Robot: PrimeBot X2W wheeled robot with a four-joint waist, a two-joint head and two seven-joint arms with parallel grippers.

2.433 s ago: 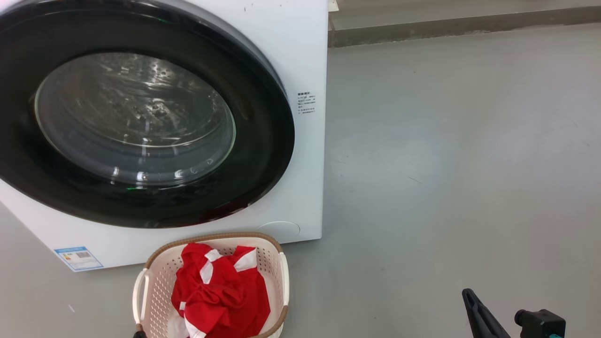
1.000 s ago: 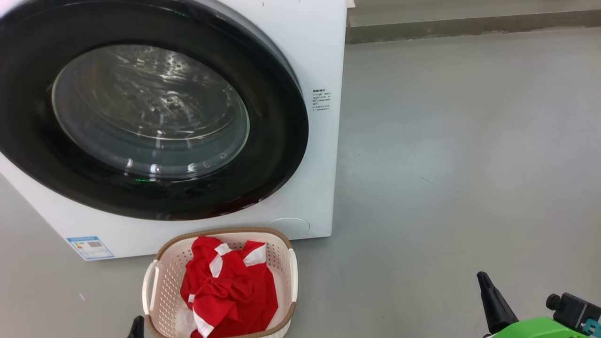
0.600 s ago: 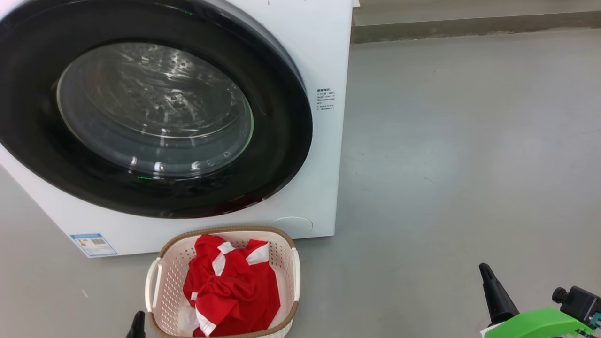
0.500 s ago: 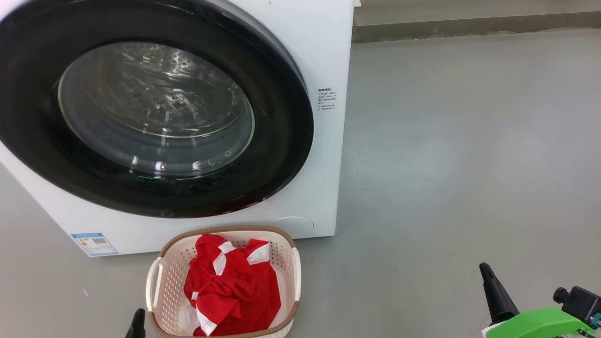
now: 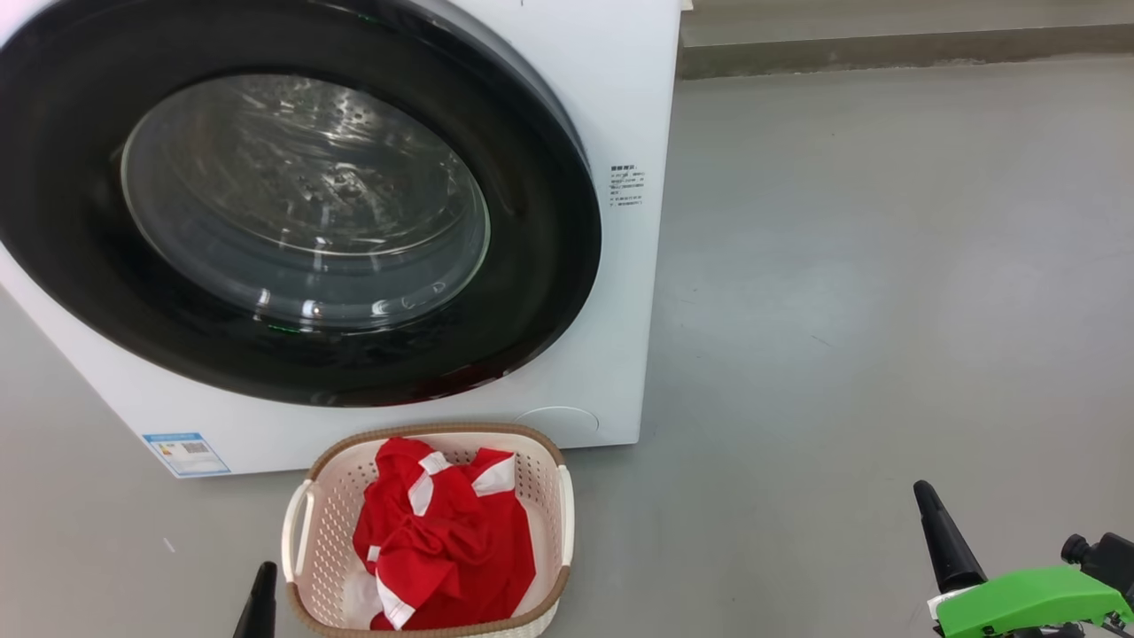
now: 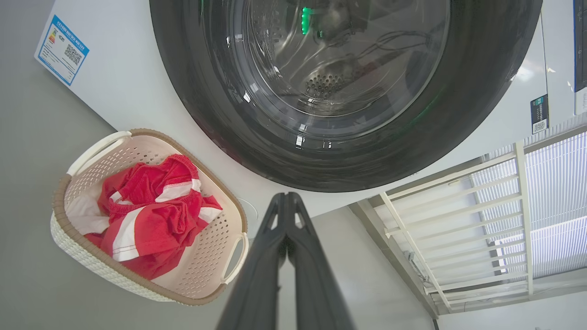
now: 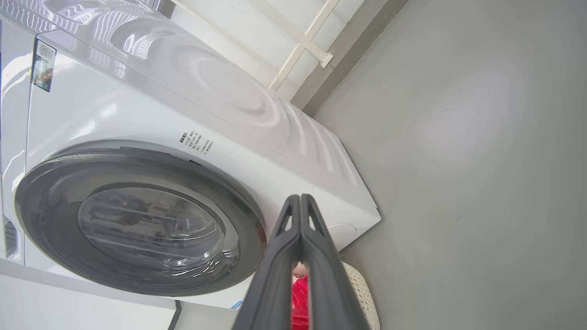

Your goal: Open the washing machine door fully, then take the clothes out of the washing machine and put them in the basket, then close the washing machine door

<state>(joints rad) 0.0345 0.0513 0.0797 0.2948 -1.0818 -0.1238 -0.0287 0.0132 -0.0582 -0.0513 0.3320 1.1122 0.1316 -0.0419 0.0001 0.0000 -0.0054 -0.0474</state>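
Observation:
The washing machine door [image 5: 532,266] lies shut flat against the white washing machine [image 5: 620,106], its glass bowl showing the steel drum. On the floor just in front stands the basket [image 5: 567,505] with the red and white clothes [image 5: 452,540] bundled inside. My left gripper [image 5: 260,598] peeks up at the basket's left side, shut and holding nothing; in the left wrist view [image 6: 285,198] its fingertips meet, with the basket [image 6: 59,197], the clothes [image 6: 151,215] and the door [image 6: 192,91] beyond. My right gripper [image 5: 930,501] hovers low at the right, shut and empty, its tips together [image 7: 299,198] before the door [image 7: 41,192].
Grey floor [image 5: 886,310] spreads wide to the right of the machine, ending at a low kerb [image 5: 886,49] along the back. A blue label [image 5: 186,452] sits on the machine's lower left corner. A green fitting [image 5: 1019,602] rides on my right wrist.
The whole picture has drifted right and slightly up, so the camera has moved. My right gripper shows higher in view and so does the left fingertip. Door, basket and clothes stay as they were.

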